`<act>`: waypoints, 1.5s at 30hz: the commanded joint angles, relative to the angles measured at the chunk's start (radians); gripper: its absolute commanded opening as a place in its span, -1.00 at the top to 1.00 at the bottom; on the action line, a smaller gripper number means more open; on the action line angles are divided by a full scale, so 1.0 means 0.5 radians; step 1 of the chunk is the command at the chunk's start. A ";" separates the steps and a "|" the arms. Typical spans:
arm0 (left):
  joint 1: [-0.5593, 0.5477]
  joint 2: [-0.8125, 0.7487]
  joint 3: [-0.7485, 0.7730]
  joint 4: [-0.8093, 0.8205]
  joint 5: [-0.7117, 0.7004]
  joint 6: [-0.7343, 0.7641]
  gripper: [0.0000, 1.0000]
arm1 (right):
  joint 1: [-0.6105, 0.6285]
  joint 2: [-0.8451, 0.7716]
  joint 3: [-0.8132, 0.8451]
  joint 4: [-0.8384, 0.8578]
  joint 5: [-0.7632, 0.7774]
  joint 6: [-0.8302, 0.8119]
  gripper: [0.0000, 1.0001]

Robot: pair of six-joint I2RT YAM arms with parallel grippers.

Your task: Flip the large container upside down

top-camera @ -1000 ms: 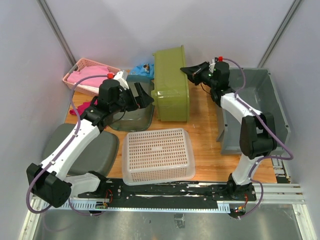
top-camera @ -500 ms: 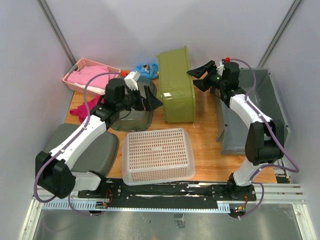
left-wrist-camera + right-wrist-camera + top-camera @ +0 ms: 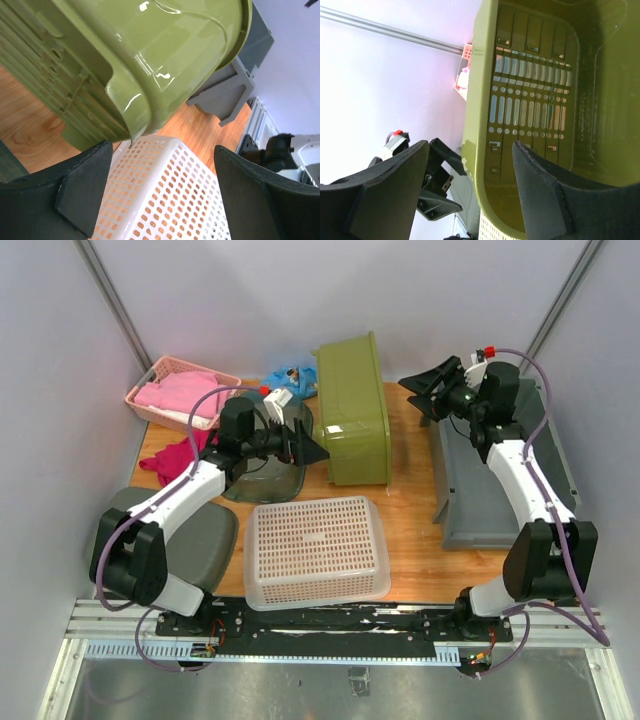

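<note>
Well, large container (image 3: 468, 502), olive green, rect.

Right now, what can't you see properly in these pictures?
- Big grey box: top view, the right arm crosses it, so its inside is partly hidden.
- Blue thing: top view, too small and half behind the olive-green bin.
- Dark bin: top view, the left arm covers much of it.

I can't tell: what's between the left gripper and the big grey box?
The green bin, tipped on its side, then bare wooden tabletop. The top view shows it.
</note>
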State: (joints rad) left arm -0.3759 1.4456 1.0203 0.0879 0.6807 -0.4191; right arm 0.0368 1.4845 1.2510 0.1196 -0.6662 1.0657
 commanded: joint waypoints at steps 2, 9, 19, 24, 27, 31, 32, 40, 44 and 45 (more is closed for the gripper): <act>0.011 0.128 0.113 0.132 0.296 0.151 -0.59 | -0.086 -0.122 -0.031 -0.081 -0.172 -0.095 -0.38; 0.012 0.195 0.182 0.129 0.314 0.144 0.30 | -0.135 -0.260 -0.047 -0.234 -0.151 -0.188 -0.36; 0.012 0.233 0.495 -0.201 0.062 0.252 0.99 | -0.141 -0.444 -0.007 -0.610 0.000 -0.519 -0.33; -0.030 0.266 0.760 -0.494 -0.070 0.398 0.99 | -0.141 -0.580 -0.020 -0.865 0.190 -0.732 -0.32; -0.117 0.288 0.936 -0.701 -0.261 0.556 1.00 | -0.142 -0.649 -0.063 -0.949 0.288 -0.823 -0.32; -0.229 0.325 1.117 -0.888 -0.392 0.715 1.00 | -0.142 -0.681 -0.109 -1.017 0.298 -0.878 -0.31; -0.249 0.338 1.149 -0.923 -0.405 0.743 0.99 | -0.143 -0.674 -0.110 -1.045 0.297 -0.895 -0.30; -0.428 0.447 1.260 -1.024 -0.451 0.803 0.99 | -0.125 -0.590 -0.129 -1.198 0.332 -1.029 0.00; -0.498 0.523 1.284 -0.977 -0.403 0.721 0.99 | -0.117 -0.557 -0.163 -1.230 0.359 -1.073 0.02; -0.518 0.541 1.298 -0.963 -0.390 0.700 0.99 | -0.117 -0.552 -0.163 -1.241 0.377 -1.092 0.02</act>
State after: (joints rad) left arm -0.5999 1.6733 1.6402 -0.3992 0.4686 -0.0528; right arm -0.0177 1.1999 1.1873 -0.4549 -0.5056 0.5739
